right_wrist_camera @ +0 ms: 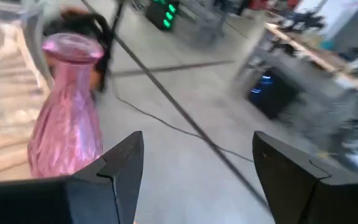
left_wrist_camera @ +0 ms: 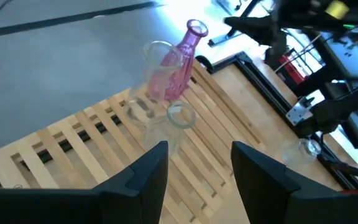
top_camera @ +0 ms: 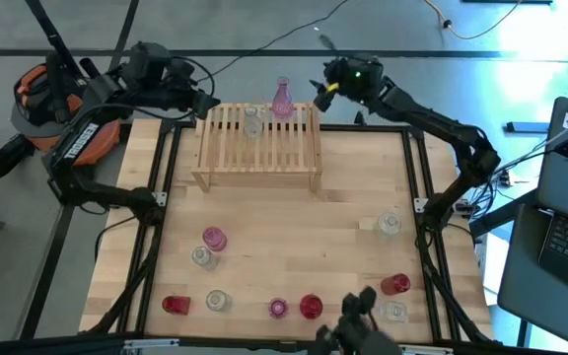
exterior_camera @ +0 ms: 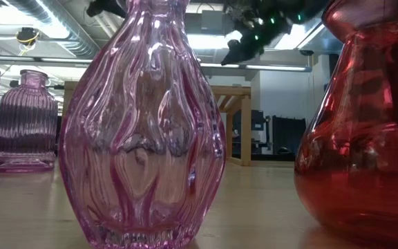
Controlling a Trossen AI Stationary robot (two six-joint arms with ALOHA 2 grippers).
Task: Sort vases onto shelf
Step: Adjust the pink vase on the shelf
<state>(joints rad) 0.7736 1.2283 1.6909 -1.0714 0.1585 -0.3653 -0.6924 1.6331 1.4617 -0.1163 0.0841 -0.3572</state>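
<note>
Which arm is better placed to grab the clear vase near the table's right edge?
Right. The right gripper, open, is on that side of the clear vase; the left gripper sits beyond the shelf.

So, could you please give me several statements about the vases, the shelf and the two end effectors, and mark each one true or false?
1. A pink vase stands on the shelf. True.
2. The right end effector grips the pink vase. False: it is open, with the vase beside it.
3. The left end effector is open. True.
4. All vases are on the shelf. False: several, such as a red vase, stand on the table.
</note>
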